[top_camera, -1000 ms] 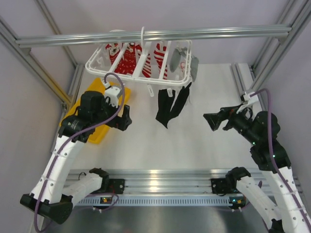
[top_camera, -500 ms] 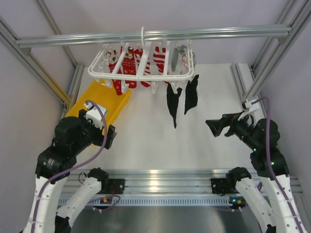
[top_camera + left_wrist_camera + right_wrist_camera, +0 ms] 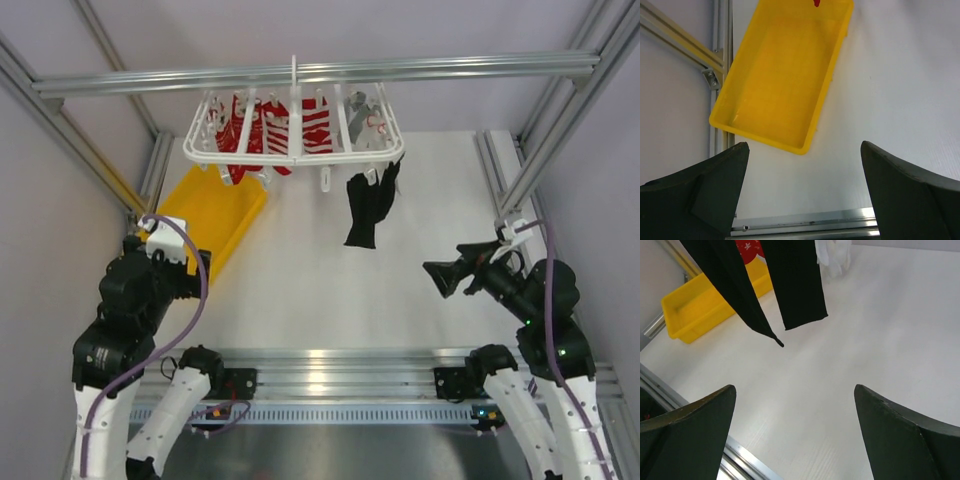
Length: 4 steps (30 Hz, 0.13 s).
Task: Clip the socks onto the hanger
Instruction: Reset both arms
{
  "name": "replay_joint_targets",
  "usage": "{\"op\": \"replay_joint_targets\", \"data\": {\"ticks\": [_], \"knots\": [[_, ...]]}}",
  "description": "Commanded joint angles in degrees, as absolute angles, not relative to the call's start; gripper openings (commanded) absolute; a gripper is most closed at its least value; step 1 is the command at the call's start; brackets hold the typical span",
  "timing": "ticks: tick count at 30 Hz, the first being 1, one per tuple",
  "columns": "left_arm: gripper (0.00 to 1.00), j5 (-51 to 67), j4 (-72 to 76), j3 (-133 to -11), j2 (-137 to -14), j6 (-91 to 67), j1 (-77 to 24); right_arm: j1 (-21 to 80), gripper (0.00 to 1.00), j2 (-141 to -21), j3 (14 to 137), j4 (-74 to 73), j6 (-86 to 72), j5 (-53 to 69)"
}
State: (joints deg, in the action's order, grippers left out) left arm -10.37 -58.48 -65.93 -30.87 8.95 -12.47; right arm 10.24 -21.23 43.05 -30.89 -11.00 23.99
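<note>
The white hanger hangs by its hook from the top rail. Two black socks dangle from clips at its front right edge; they also show in the right wrist view, hanging above the table. Red-and-white socks and a grey-white garment hang inside the rack. My left gripper is open and empty, at the near left beside the yellow tray. My right gripper is open and empty at the right, well apart from the socks, pointing left.
A yellow tray lies on the white table at the left, seen empty in the left wrist view. Aluminium frame rails run along both sides, the top and the near edge.
The left arm has pulled back from the hanger toward the near left. The hanger and black socks swung and are settling. The right arm has drawn back slightly.
</note>
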Motion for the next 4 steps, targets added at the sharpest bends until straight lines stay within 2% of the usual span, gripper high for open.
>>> {"op": "replay_joint_targets", "data": {"ticks": [1,4], "knots": [[0.98,-11.7,-55.5,-65.9,-30.3,7.3,-11.6,9.5,1.00,-20.7,43.4,-30.9,-9.8,25.3],[0.98,-12.2,-55.5,-66.2,-30.0,7.5,-10.9,9.6,1.00,-20.6,43.8,-30.8,-10.1,25.4]]}}
